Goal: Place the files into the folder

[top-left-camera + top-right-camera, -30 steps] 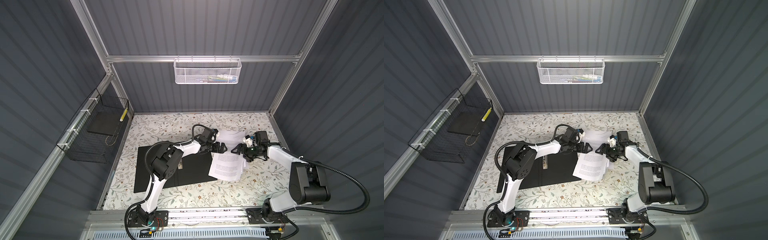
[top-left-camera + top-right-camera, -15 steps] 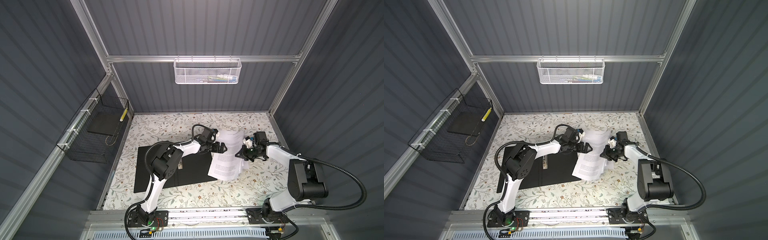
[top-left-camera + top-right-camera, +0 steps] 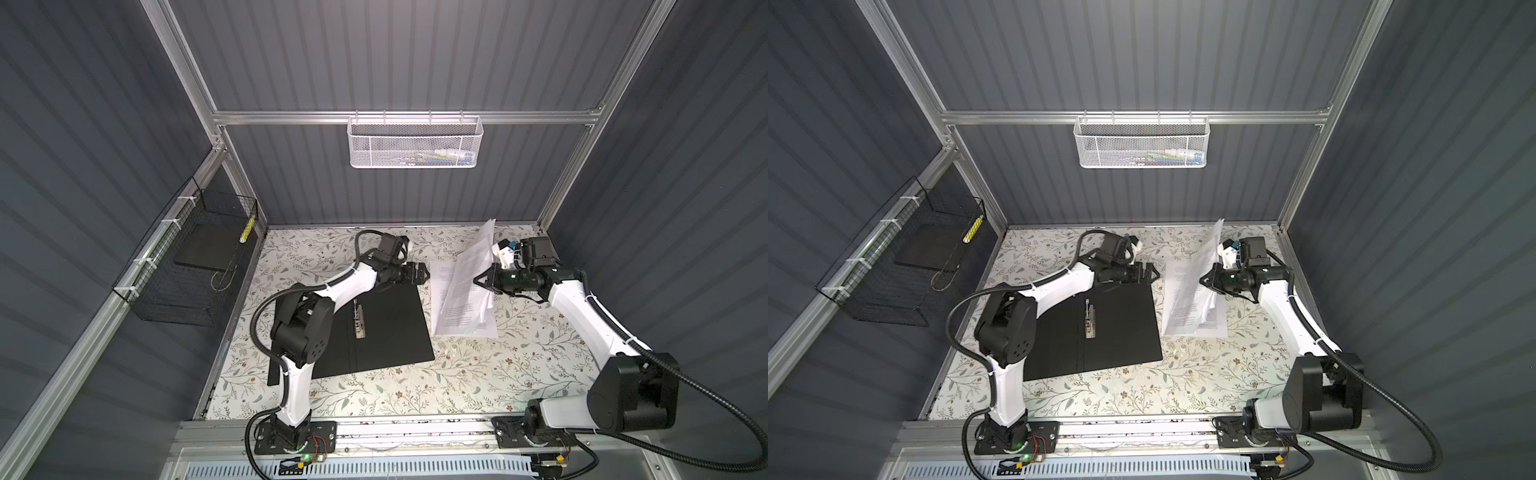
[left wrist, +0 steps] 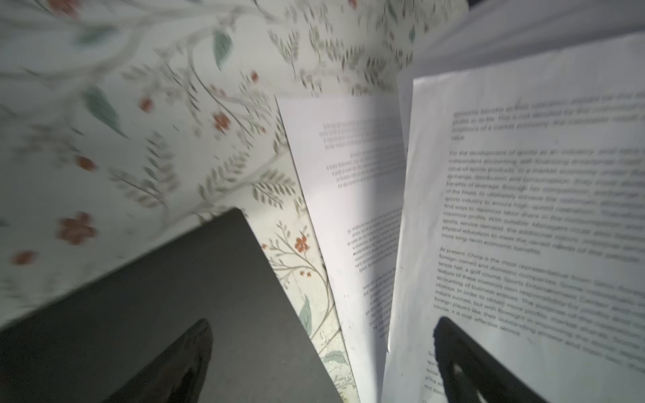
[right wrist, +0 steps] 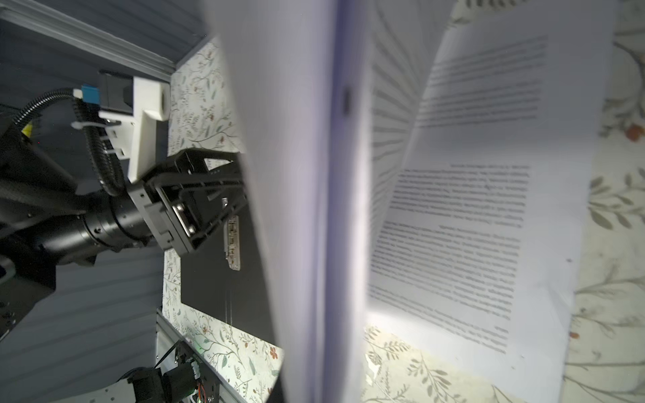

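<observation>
Beside the folder (image 3: 386, 324), right hand (image 3: 483, 281) clamps files (image 3: 462, 291) tilted upward, long axis front-to-back; left hand (image 3: 424, 274) apart.

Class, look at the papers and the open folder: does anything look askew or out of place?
Yes. The files are split: the right gripper pinches some sheets up on edge, bent and fanned, while the rest lies flat on the table beside the open folder, not in it.

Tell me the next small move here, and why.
Probably the right gripper, shut on raised sheets of the files, should swing them left over the open folder, which lies flat beside them; the left gripper stands open at its far corner, ready to help.
</observation>
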Controlling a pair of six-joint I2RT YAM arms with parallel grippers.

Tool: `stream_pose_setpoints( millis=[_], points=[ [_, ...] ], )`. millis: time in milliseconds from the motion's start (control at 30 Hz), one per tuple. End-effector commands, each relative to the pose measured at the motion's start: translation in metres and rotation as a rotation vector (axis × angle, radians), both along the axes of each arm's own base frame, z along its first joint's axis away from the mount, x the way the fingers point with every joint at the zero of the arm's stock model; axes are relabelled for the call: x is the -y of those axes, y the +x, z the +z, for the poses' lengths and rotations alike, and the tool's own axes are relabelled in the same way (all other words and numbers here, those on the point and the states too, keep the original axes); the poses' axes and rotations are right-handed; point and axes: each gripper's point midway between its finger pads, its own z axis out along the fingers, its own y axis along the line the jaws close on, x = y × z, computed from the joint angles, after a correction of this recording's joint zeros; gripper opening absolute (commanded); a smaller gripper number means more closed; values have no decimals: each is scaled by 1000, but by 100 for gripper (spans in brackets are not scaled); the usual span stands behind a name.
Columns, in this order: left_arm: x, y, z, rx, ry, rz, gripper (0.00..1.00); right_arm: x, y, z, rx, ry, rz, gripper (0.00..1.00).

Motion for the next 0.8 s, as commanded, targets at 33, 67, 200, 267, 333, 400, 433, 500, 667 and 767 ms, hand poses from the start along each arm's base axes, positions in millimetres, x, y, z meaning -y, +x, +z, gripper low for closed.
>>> stream_pose_setpoints(
  millis=[33,67,200,267,333,400,433,500,667,767],
  points=[
    [-36,-5,19,20,34,30,99,-37,-1,37,62,70,105,0],
    [-52,-3,28,23,25,56,99,-48,1,49,90,90,133,0],
    [-123,3,69,78,32,180,99,-89,0,86,176,131,240,0],
    [-159,4,88,115,63,250,99,-109,-4,104,222,163,293,0],
    [-195,-2,86,104,102,316,99,-128,-12,120,259,221,363,0],
    [-231,-3,89,96,107,389,99,-138,-19,133,298,295,410,0],
    [-244,-5,87,85,107,416,100,-139,-21,133,302,323,415,0],
    [-266,-7,79,62,110,459,99,-137,-20,120,305,339,396,0],
    [-272,-14,53,10,118,471,100,-122,-10,34,134,332,320,0],
    [-261,-17,39,-22,59,444,99,-115,-7,-17,47,323,279,0]
  ],
)
